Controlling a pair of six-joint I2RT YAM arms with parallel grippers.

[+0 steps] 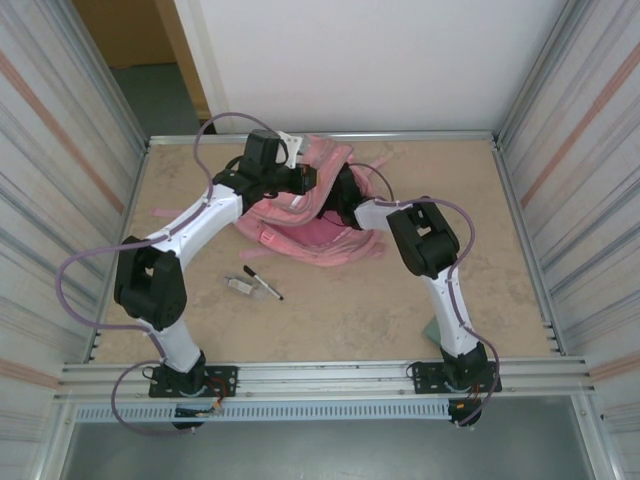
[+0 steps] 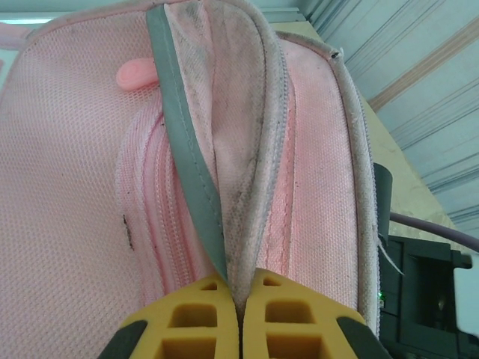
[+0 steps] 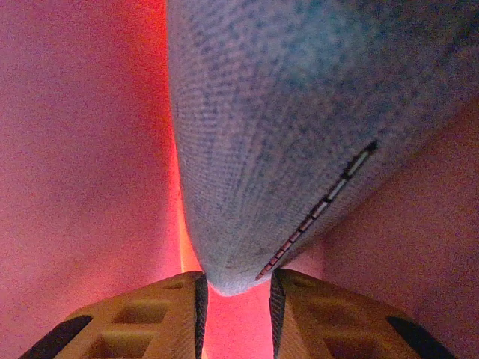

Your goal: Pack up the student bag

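Note:
The student bag (image 1: 322,240) lies pink and crumpled at the back middle of the table. My left gripper (image 2: 239,299) is shut on a raised fold of the bag's opening edge (image 2: 239,187), pinching pink fabric and grey-green trim between the yellow pads. My right gripper (image 3: 236,288) is down inside the bag, with red-pink lining all around it. The rounded end of a blue-grey pencil case (image 3: 299,120) sits between its fingertips and touches both pads. The case's zip (image 3: 322,202) runs along its right side.
A black pen (image 1: 263,283) and a small grey object (image 1: 238,285) lie on the table in front of the bag. A green item (image 1: 432,329) rests by the right arm's base. Pale striped walls close in the table on both sides.

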